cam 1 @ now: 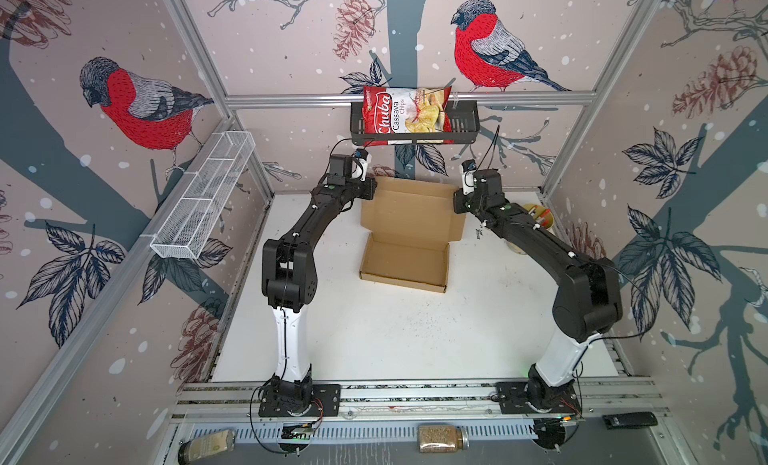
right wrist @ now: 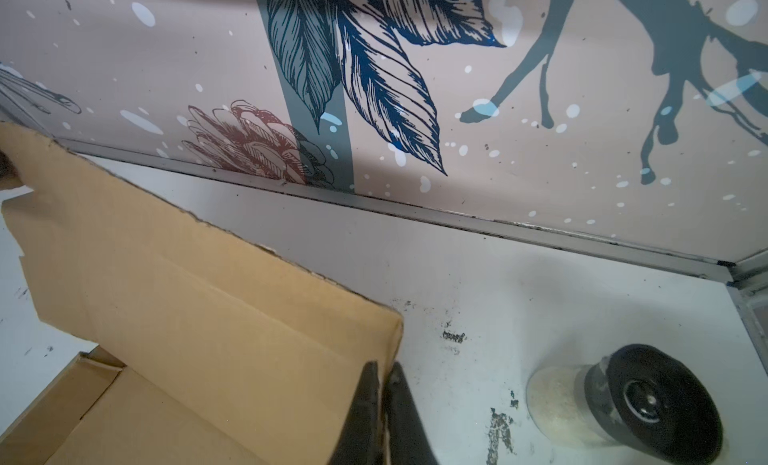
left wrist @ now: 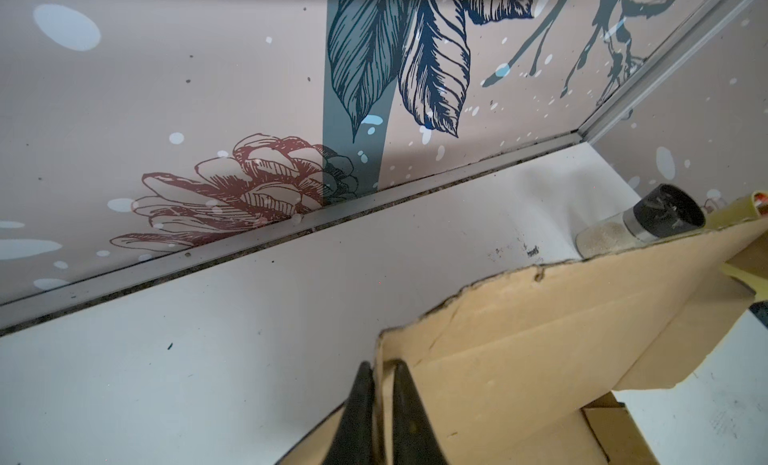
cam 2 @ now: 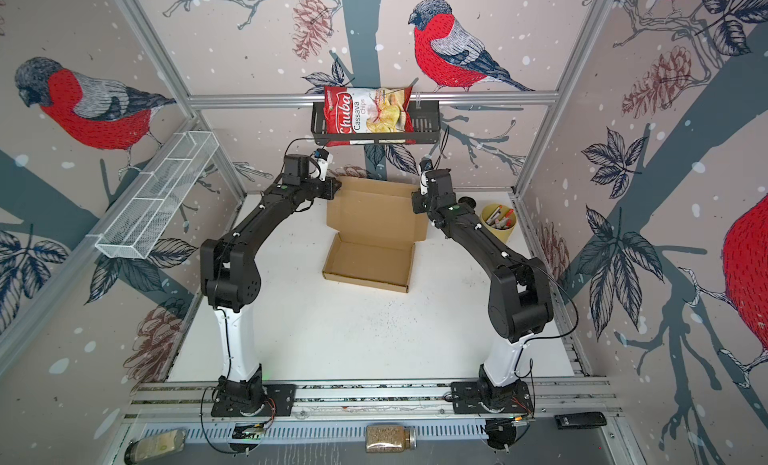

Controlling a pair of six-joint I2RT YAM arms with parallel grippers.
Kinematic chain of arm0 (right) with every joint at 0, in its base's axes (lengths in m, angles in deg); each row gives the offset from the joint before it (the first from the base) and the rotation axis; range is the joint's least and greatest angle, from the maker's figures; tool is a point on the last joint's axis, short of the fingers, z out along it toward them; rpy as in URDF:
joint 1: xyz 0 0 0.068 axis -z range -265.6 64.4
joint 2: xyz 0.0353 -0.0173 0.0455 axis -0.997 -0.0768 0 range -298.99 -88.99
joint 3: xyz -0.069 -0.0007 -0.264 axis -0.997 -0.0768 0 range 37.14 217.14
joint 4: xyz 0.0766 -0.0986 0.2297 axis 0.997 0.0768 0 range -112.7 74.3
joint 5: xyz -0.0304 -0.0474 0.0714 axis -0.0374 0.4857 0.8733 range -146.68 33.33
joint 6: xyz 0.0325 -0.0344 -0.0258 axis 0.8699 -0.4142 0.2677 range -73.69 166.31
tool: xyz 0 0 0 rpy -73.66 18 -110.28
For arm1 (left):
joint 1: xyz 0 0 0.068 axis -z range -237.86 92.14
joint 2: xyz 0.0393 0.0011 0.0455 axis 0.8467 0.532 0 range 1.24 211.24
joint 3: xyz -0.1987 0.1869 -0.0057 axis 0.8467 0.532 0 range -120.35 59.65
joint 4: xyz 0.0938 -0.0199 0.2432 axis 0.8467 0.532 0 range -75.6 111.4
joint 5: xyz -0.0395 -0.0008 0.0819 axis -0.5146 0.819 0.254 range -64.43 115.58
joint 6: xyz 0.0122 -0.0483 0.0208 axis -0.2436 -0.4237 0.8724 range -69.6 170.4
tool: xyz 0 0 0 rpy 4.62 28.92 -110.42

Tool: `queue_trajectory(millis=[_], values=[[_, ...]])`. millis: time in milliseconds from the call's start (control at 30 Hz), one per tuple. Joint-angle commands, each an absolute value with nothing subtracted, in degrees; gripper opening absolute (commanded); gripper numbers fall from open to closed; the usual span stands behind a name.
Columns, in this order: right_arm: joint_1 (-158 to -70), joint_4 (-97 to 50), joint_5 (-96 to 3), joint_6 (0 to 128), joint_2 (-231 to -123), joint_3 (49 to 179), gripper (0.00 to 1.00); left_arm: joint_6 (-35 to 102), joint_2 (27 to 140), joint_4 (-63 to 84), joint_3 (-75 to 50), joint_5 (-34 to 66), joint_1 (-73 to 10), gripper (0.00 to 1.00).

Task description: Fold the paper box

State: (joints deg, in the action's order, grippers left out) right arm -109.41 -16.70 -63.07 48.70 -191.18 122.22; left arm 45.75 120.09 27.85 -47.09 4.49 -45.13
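In both top views the paper box (cam 1: 405, 267) (cam 2: 370, 263) lies on the white counter (cam 1: 395, 338) (cam 2: 353, 338), nearer its far edge than its near edge and about midway between its side edges. The shallow tray part rests flat. The wide lid panel rises from the tray's far side, tilted up off the counter. The left arm (cam 1: 303, 234) (cam 2: 257, 221) reaches to the lid's far left corner and the right arm (cam 1: 536, 234) (cam 2: 478, 238) to its far right corner. From this height the wrists cover the left jaws and the right jaws, so their grip cannot be read here. A yellow cup of markers (cam 2: 498, 224) stands by the counter's far right corner. A chips bag (cam 1: 405, 115) sits in a black basket (cam 1: 465, 122) on the back wall.

In the left wrist view the left jaws are pressed onto the lid's side edge, one black finger (left wrist: 357, 409) on each face of the cardboard (left wrist: 540, 338). The far edge of the lid looks ragged. A glass shaker with a black cap (left wrist: 648, 221) stands on the counter beyond it.

In the right wrist view the right jaws pinch the opposite side edge of the lid just below its corner. The same shaker (right wrist: 623, 404) stands near them, apart from the box.
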Motion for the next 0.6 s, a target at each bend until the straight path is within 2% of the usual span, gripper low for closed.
queue_trajectory(millis=[0,333,500,567], values=[[-110.3,-20.5,-67.8,51.8,-190.4,122.0,0.10,42.8,118.8,23.6,-45.9,4.9,-44.7,0.13],[-111.2,-25.2,-64.3,43.5,-187.5,118.6,0.10,42.9,117.2,25.0,-45.6,7.6,-44.7,0.15],[-110.9,-25.2,-59.6,39.1,-188.2,118.8,0.11,43.0,116.7,24.7,-44.9,4.1,-45.4,0.28],[-110.3,-24.5,-56.7,36.4,-188.7,118.9,0.11,42.7,116.2,25.0,-44.7,1.3,-46.6,0.38]])
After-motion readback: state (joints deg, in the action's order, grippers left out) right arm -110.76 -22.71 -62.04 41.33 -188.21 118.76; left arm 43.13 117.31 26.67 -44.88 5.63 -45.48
